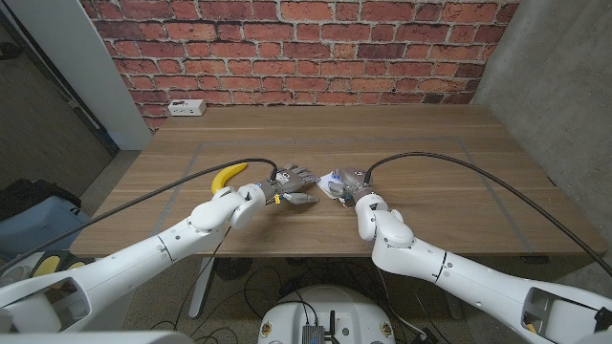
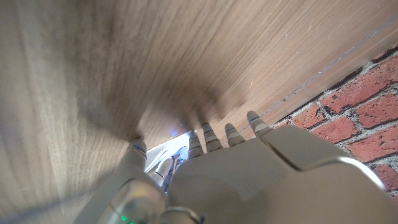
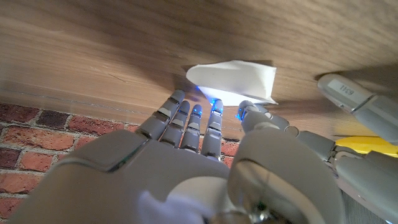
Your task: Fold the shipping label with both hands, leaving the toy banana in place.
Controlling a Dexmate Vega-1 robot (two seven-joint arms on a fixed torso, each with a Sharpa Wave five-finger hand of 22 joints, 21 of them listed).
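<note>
White shipping label (image 3: 233, 82) at right hand (image 3: 205, 134) fingertips; left hand (image 1: 292, 186) beside

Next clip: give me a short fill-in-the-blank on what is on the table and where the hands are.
1. The curved toy banana lying on the wooden table is ____ in colour.
2. The white paper shipping label lies between the left hand and the ____ hand.
3. The wall behind the table is made of red ____.
4. The small white box sits at the table's far ____ corner in the head view.

Missing words: yellow; right; brick; left
</note>
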